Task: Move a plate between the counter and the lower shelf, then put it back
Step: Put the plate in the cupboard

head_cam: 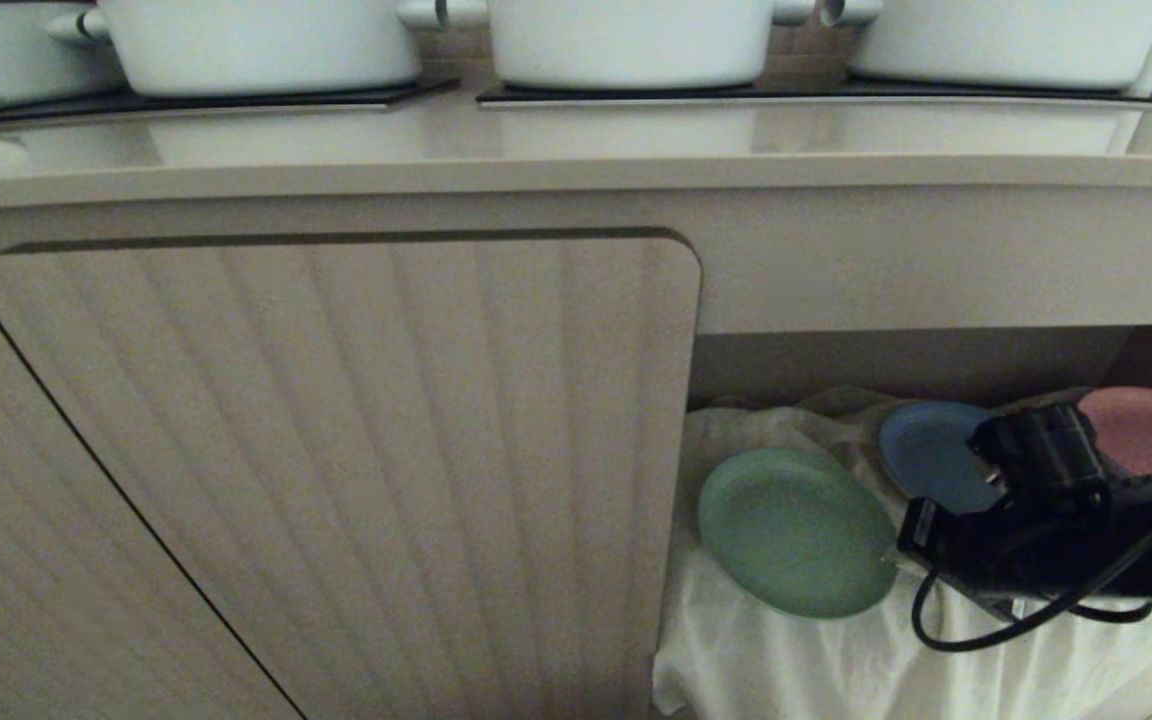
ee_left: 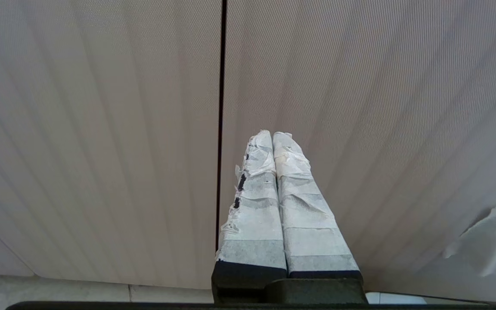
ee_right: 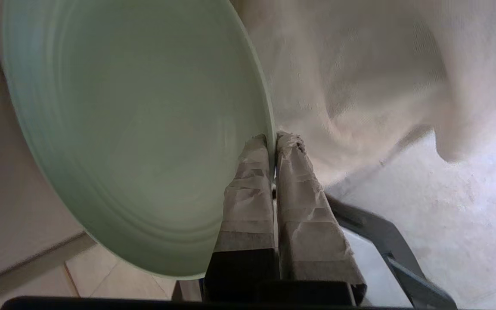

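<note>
The round mint-green plate (head_cam: 794, 530), matte with a low rim, sits tilted in the lower shelf (head_cam: 786, 650) over white cloth, its edge clamped by the right tool (ee_right: 273, 142). Left tool (ee_left: 273, 137) pressed together.

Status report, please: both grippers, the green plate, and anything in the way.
Right gripper shut on the plate rim, at the lower shelf. Left gripper shut, empty, facing the cabinet door. Blue plate close behind.

Our right hand (ee_right: 272, 140) reaches in low on the right, its taped fingers (ee_right: 248, 189) pinched on the mint-green plate's (ee_right: 136, 129) rim; our left hand (ee_left: 272, 137) hangs parked, fingers pressed together.
</note>
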`<state>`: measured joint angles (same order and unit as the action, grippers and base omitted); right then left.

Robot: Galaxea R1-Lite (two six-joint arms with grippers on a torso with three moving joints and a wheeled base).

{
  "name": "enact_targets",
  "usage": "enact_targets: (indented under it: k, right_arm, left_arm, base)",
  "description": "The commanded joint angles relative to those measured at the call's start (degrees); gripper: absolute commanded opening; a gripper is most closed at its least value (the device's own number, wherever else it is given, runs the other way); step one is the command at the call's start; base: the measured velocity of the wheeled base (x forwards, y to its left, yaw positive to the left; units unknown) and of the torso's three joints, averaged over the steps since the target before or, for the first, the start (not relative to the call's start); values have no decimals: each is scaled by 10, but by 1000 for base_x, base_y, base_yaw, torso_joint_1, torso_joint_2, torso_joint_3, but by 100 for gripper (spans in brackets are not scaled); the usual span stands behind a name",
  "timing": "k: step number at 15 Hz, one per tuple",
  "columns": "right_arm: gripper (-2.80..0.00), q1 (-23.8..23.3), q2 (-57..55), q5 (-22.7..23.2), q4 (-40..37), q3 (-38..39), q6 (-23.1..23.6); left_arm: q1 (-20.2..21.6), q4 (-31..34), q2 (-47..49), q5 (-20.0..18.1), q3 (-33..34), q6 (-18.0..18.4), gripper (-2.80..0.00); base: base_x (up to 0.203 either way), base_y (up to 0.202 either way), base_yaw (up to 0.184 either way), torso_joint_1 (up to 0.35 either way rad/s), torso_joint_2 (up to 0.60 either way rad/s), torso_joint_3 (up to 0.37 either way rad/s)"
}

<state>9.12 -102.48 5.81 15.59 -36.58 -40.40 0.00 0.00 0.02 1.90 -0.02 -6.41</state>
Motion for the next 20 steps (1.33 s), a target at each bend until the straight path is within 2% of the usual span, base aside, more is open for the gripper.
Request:
enact_targets:
  k: [1, 18, 20]
  right_arm:
    - [-280, 0, -16, 1, 14, -2, -2]
    - [-280, 0, -95, 2, 24, -91, -4]
    - [-280, 1, -103, 2, 25, -100, -17]
  left_arm:
    - [0, 0, 0, 0, 0, 0, -280]
    - [0, 0, 0, 0, 0, 0, -280]
    - [0, 0, 0, 0, 0, 0, -280]
  base:
    - [0, 0, 0, 0, 0, 0]
    - [0, 0, 0, 0, 0, 0]
    - [0, 0, 0, 0, 0, 0]
